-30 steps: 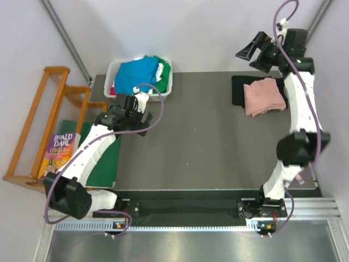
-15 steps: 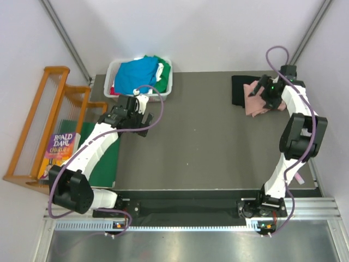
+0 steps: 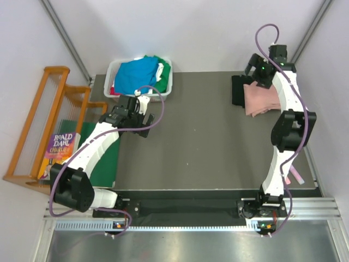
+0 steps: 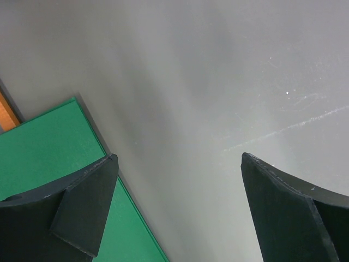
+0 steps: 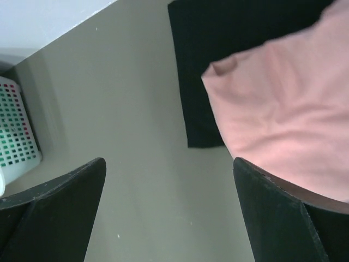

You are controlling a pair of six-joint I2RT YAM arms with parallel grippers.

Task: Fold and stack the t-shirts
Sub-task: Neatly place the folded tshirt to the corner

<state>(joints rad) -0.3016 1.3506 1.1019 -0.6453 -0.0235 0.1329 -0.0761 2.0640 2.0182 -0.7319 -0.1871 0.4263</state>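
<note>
Hovering over the far right of the counter (image 3: 207,142), the right gripper (image 5: 168,174) is spread wide and holds nothing. The folded pink t-shirt (image 5: 283,120) lies on the black t-shirt (image 5: 218,38) just below it. A careless sweep could snag the pink edge, pulling the fold apart or sliding it off the black one. The left gripper (image 4: 179,164), also spread and empty, hangs by the green board (image 4: 49,147), near the basket (image 3: 168,87) of heaped t-shirts (image 3: 133,73). Half a second earlier the right gripper sat over the pink t-shirt; the left has hardly moved.

Shirts (image 3: 136,75) in basket (image 3: 170,84) rear left, stack (image 3: 263,98) rear right
</note>
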